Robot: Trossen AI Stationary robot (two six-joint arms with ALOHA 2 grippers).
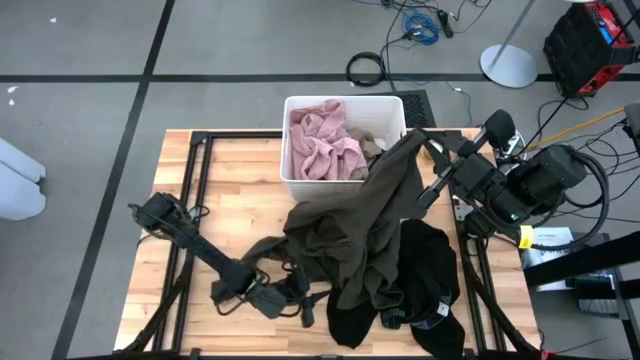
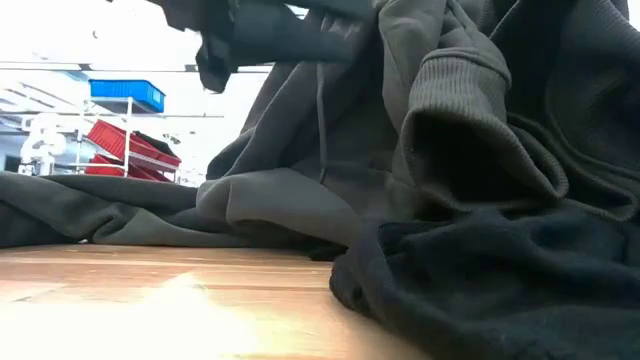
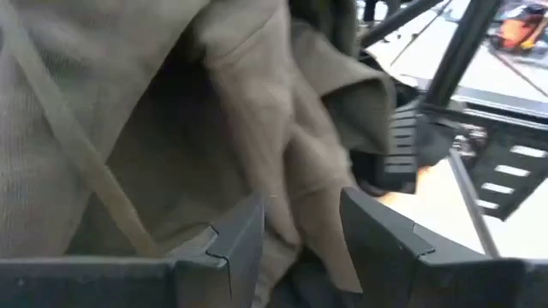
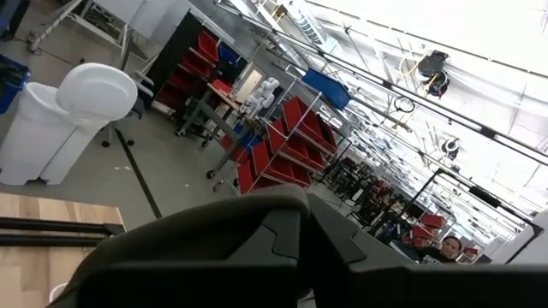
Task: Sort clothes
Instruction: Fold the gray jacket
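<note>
An olive-green garment [image 1: 360, 220] hangs from my right gripper [image 1: 425, 148] beside the bin's right wall and spreads down onto the table's middle. It also shows in the low view [image 2: 330, 150]. A black garment [image 1: 425, 290] lies on the table at the near right, partly under the olive one. A fuzzy pink garment [image 1: 320, 140] and a beige one [image 1: 368, 140] lie in the white bin [image 1: 290, 160]. My left gripper [image 1: 305, 305] is open at the olive garment's near edge, with a fold [image 3: 300, 214] between its fingers. The teal-blue garment is out of view. My right gripper is shut on the olive garment's upper end [image 1: 410, 145], coming level from the table's right. That end is lifted above the table; the rest hangs slack with its lower part on the table. The cloth hides the contact. Whether my left gripper's fingers [image 3: 235, 239] touch the fold, I cannot tell.
The white bin stands at the table's far middle. Black frame rails [image 1: 190, 200] run along the table's left and right sides. Bare wood [image 1: 240, 210] lies to the left of the garments.
</note>
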